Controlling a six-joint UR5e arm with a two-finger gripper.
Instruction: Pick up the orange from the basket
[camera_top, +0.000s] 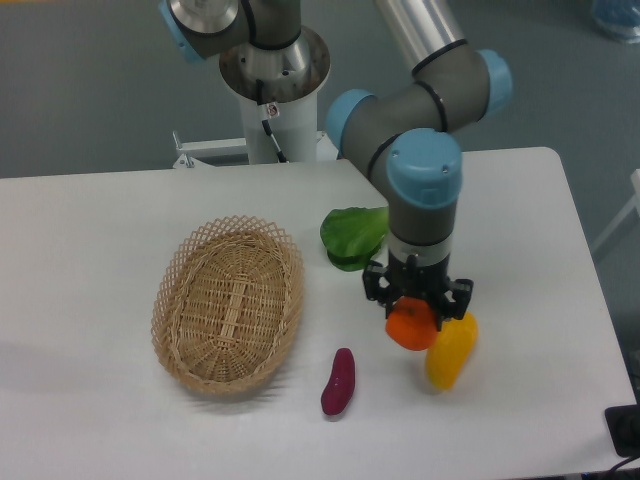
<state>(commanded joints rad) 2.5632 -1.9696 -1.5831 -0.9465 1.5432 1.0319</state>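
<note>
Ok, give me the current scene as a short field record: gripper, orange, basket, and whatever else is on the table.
gripper: shut on the orange, held above the table
orange: in the gripper, out of the basket, overlapping the yellow fruit in view
basket: left part of the table, nothing inside
yellow mango-like fruit: right of centre, partly hidden behind the orange
purple sweet potato: front, between basket and yellow fruit
green leafy vegetable: behind, partly hidden by the arm
table: white

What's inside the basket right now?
Nothing visible: the basket shows only its bare woven floor, fully in view. The orange is out, held in the gripper over the table, overlapping the yellow fruit; whether they touch is unclear.
</note>
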